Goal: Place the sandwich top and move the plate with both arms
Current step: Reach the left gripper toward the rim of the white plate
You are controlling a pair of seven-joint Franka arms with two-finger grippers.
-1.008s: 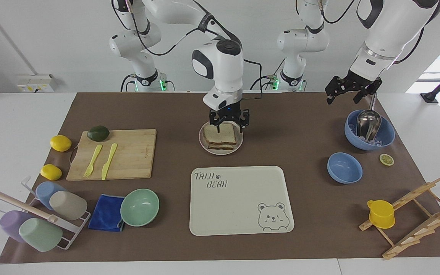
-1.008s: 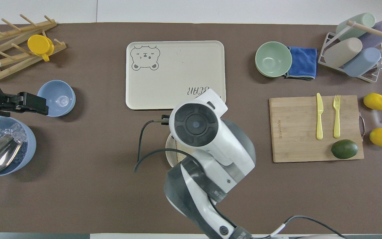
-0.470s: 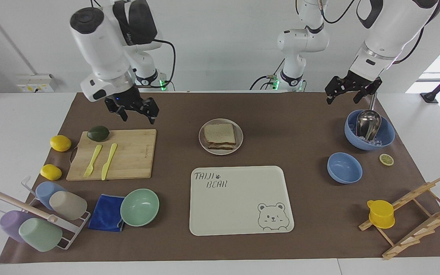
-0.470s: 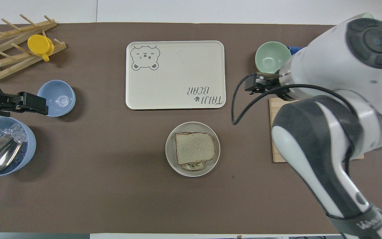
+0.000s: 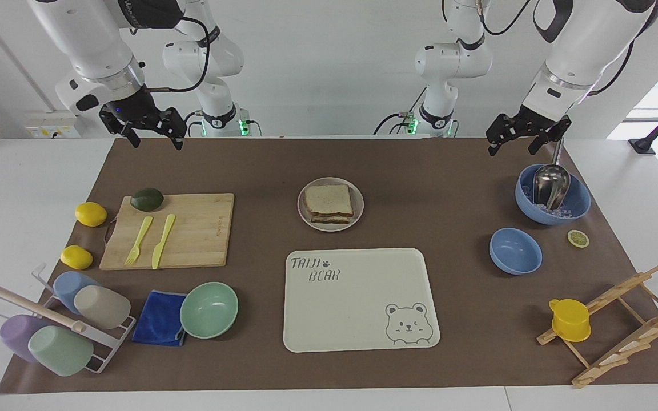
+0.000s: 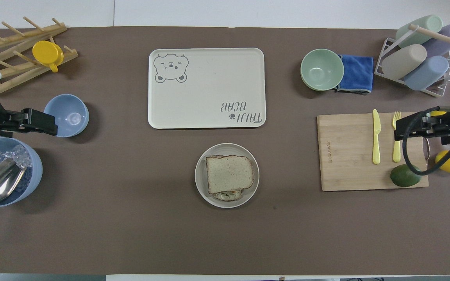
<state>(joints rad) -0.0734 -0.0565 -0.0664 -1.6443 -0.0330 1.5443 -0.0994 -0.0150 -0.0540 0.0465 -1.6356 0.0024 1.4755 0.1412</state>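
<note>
Both grippers' jaws were spread and empty, you would note, the right gripper [image 5: 151,129] raised at ten o'clock of the plate [image 5: 305,216], the left gripper [image 5: 525,136] at two o'clock, while the sandwich top [image 5: 329,199] already lay on the sandwich, leaving the plate unmoved.

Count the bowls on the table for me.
3. A mint-green bowl sits beside the blue cloth. A small blue bowl is empty. A larger blue bowl, nearer the robots, holds ice and a metal scoop. None seems hidden.
</note>
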